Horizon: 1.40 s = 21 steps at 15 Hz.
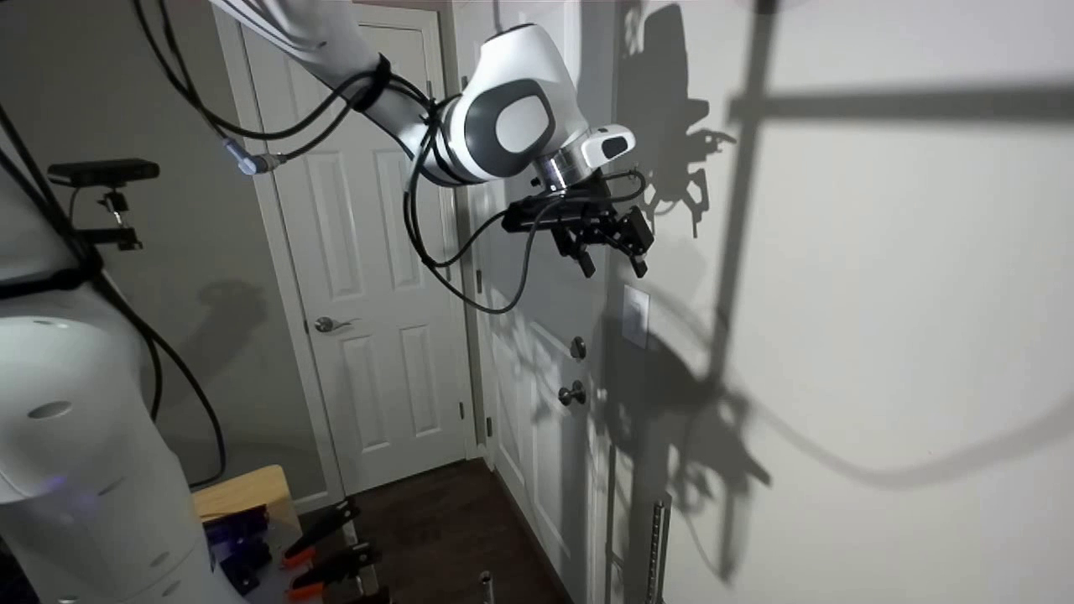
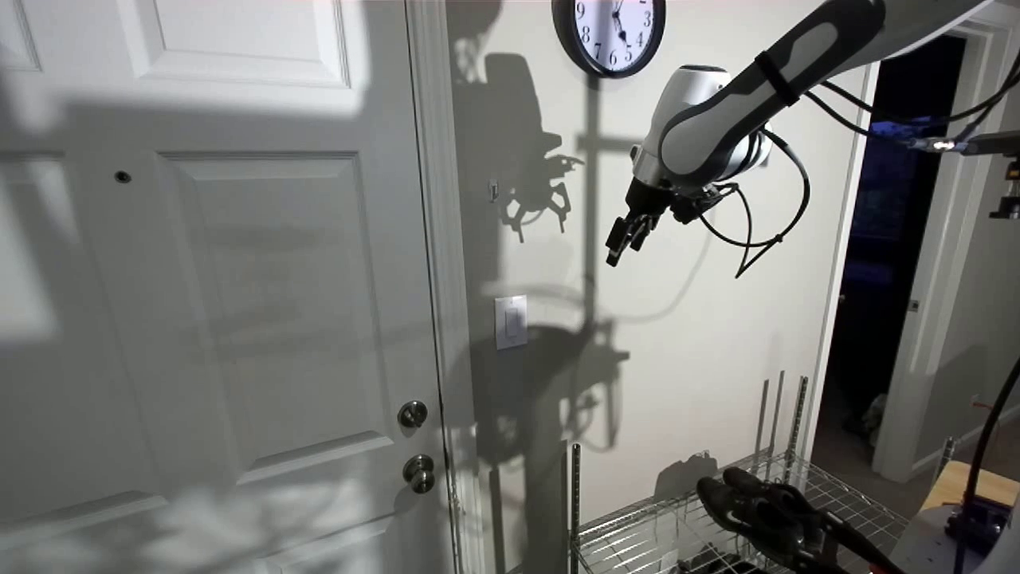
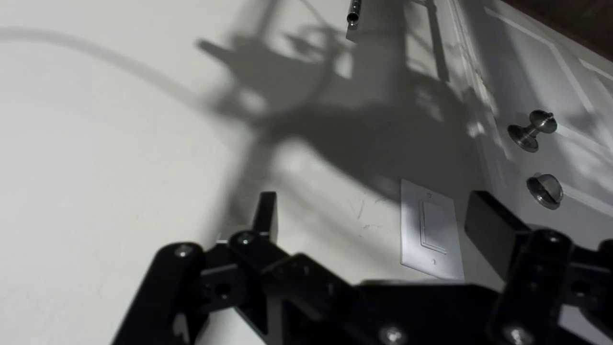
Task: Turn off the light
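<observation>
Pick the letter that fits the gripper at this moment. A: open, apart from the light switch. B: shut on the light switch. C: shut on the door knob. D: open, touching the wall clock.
A: in the wrist view the gripper has its jaws spread wide, and in an exterior view a visible gap separates it from the light switch.

Both exterior views: you look from well back, a corner of the wooden table [image 1: 247, 486] low in frame, toward door [image 2: 275, 255] and light switch [image 2: 511, 322]. Wrist view: inverted, nearer, slanting along the wall [image 3: 96, 143], sharing both.
</observation>
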Tool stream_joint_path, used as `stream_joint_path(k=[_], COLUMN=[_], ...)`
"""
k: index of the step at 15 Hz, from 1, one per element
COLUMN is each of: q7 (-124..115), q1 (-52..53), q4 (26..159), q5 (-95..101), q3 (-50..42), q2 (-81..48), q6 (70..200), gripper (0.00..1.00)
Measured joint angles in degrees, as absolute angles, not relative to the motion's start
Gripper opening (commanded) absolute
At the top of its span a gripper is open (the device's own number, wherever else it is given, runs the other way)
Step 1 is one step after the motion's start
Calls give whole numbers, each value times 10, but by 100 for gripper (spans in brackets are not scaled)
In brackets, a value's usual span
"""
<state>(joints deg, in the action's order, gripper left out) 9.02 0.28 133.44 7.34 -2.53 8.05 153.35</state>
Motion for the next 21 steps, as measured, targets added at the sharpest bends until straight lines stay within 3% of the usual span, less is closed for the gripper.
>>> stream_joint_path(k=[5, 6, 7, 17, 21], q7=[90, 90, 90, 256, 342], q1=[2, 2, 3, 58, 64], q4=[1334, 1334, 1334, 1335, 1330], q5=[73, 73, 72, -164, -262], q3=[-25, -25, -24, -23, -23], q2=[81, 81, 80, 51, 36], q6=[1534, 1534, 1534, 1534, 1534], gripper=[100, 75, 74, 7, 0])
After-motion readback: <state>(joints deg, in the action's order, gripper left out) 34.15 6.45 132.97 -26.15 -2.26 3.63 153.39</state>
